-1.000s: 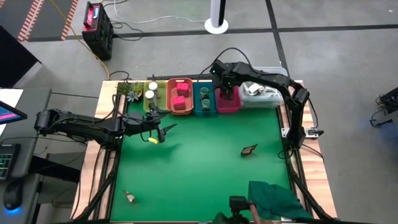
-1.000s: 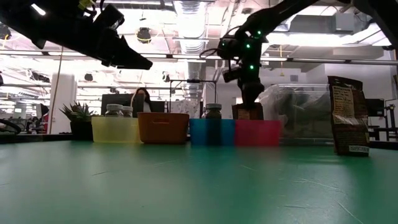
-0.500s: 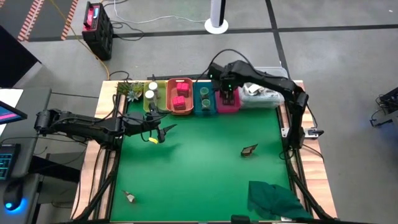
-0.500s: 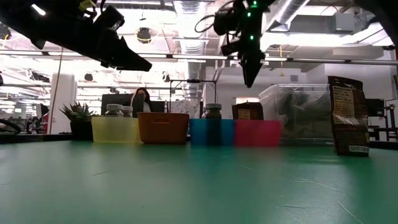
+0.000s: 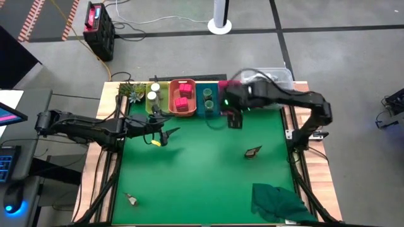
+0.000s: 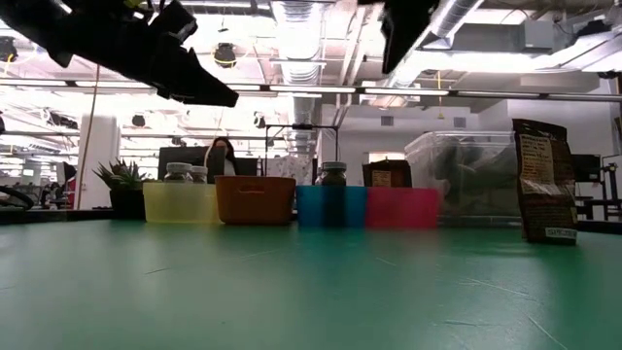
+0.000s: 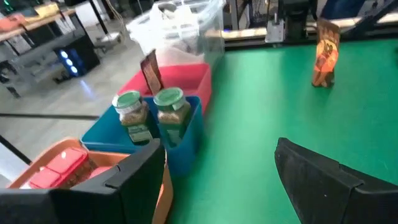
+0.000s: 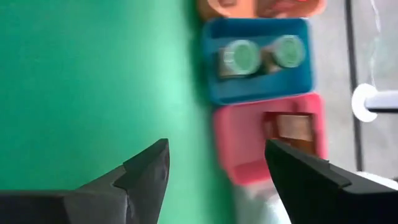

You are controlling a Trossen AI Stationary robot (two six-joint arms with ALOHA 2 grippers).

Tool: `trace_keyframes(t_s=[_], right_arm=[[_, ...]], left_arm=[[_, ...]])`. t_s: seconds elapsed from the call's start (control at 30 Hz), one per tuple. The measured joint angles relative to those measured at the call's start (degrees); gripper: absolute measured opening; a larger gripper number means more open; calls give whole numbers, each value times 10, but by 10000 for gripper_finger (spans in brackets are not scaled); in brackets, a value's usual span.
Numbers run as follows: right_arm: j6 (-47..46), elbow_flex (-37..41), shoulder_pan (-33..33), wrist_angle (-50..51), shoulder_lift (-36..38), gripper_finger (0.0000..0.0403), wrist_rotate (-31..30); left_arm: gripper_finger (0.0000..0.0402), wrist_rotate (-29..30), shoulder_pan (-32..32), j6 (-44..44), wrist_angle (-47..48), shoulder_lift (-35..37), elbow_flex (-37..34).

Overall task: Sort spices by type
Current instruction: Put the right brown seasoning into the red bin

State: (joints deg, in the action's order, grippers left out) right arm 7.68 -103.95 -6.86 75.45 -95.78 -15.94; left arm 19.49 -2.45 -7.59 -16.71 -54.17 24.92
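Four trays stand in a row at the far edge. The yellow tray [image 5: 153, 96] holds white-capped jars, the orange tray [image 5: 182, 98] pink-red cube packets [image 7: 59, 167], the blue tray [image 8: 258, 59] two green-lidded jars [image 7: 152, 109]. The pink tray [image 8: 261, 140] holds a dark sachet [image 8: 292, 127] standing on edge. One sachet [image 5: 253, 152] stands on the mat right of centre, another sachet [image 5: 131, 200] lies near the left near corner. My right gripper [image 5: 233, 120] hangs open, empty, above the mat just near of the pink tray. My left gripper [image 5: 168, 132] hovers open, empty, near the yellow tray.
A clear open container [image 5: 271, 77] sits right of the pink tray. A small plant [image 5: 129, 90] stands left of the yellow tray. A dark green cloth [image 5: 278, 200] lies bunched at the near right corner. The middle of the green mat [image 5: 202, 170] is bare.
My right gripper has risen out of the pink tray and swung toward the table's near edge, now hanging over the mat. The sachet it was at stays in the pink tray.
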Motion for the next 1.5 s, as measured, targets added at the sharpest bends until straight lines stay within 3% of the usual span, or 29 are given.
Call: trace_keyframes(t_s=[0.37, 0.63, 0.77, 1.07, 1.23, 1.5], right_arm=[[-192, 298, 174, -56, 164, 296, 11], [-322, 409, 290, -81, 247, 282, 7], [-327, 455, 311, -127, 253, 281, -5], [-297, 522, 295, -200, 249, 274, -47], [-297, 568, 284, -236, 248, 210, -45], [-296, 603, 286, -284, 248, 36, -40]], left_arm=[[288, 0, 10, 43, 28, 0, 15], [288, 0, 10, 44, 20, 0, 15], [288, 0, 10, 41, -12, 0, 15], [288, 0, 10, 80, -44, 0, 15], [288, -13, 10, 120, 5, 0, 15], [288, -27, 10, 174, 64, 0, 22]])
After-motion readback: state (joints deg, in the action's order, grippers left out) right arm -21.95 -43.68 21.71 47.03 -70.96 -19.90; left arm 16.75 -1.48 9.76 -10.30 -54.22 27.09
